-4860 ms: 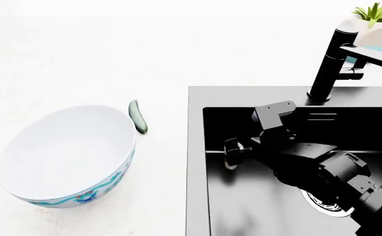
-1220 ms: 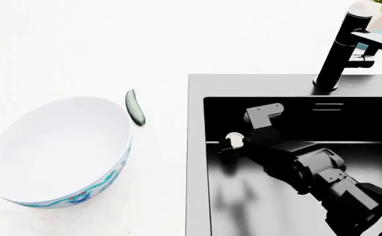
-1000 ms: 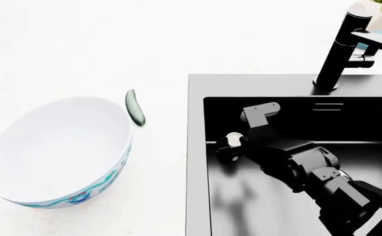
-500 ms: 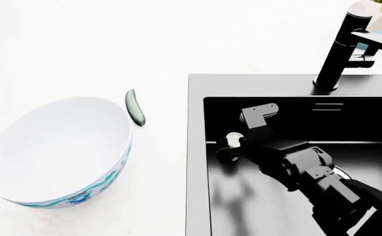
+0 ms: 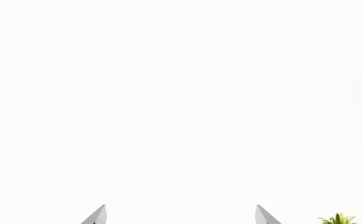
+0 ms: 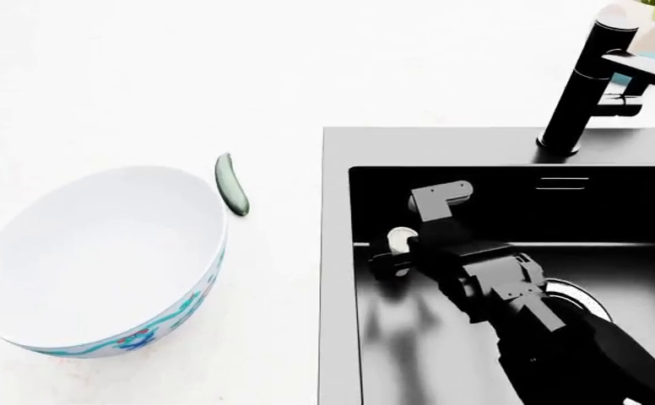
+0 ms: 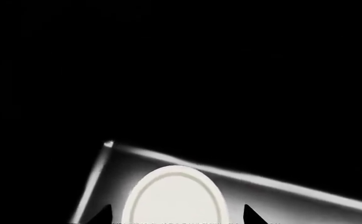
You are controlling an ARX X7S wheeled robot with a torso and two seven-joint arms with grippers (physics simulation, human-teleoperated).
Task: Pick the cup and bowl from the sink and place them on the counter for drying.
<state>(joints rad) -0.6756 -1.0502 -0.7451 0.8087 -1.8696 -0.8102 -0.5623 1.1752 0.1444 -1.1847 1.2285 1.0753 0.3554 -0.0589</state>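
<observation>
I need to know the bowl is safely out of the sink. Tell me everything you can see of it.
The bowl is large and round, plain white inside, with a teal-blue floral band and small red accents outside; it looks glazed. It sits on the white counter, left of the sink, upright so its opening faces up. A small green object lies by its rim. No tool touches it.

Bowl (image 6: 100,257) upright on worktop (image 6: 136,84), cucumber (image 6: 233,186) beside rim. Right gripper (image 6: 392,253) in sink (image 6: 441,337), fingers around cup (image 6: 400,237) (mostly hidden).
</observation>
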